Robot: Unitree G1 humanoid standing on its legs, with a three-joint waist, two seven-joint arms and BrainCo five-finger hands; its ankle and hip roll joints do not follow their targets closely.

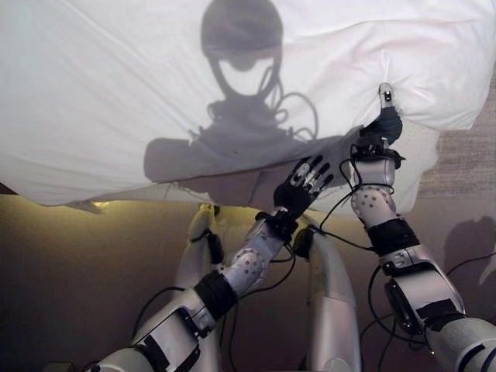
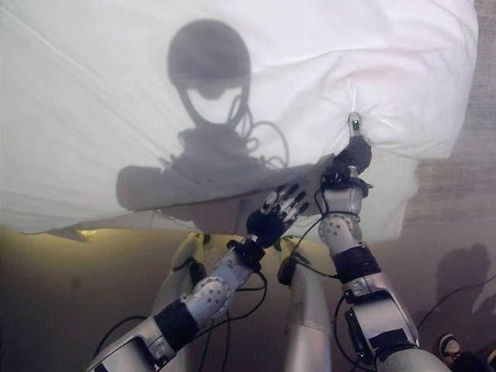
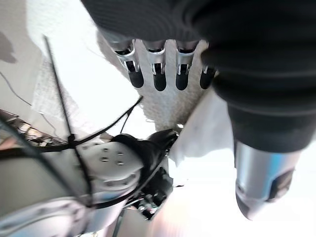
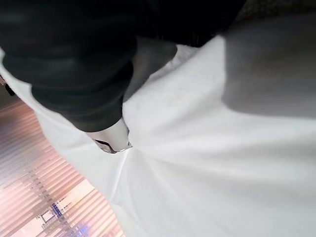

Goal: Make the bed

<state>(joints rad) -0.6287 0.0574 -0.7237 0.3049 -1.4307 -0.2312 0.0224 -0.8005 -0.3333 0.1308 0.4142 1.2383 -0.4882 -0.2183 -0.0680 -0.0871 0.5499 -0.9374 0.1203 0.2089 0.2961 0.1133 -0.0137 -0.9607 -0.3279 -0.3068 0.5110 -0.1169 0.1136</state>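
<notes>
Holding the white duvet (image 1: pixel 139 93) by its near edge, our right hand (image 1: pixel 383 124) has its fingers curled into the cloth, a fold pinched up against the thumb; the right wrist view shows creases fanning out from that pinch, so we judge the grip real but narrow. The duvet spreads away beyond both hands and hangs over the bed's near side. Our left hand (image 1: pixel 304 184) sits just beside the right, lower and nearer us, fingers straight and spread, holding nothing; the left wrist view has its fingertips (image 3: pixel 159 80) over a textured underlayer (image 3: pixel 168 106) beneath the duvet's edge. To do this step well, we think the left should take its own hold further along the hem, well apart from the right, so the pull is even. One pinch alone would likely skew the cover. Beyond the right hand, a patch of carpet (image 1: pixel 465 163).
</notes>
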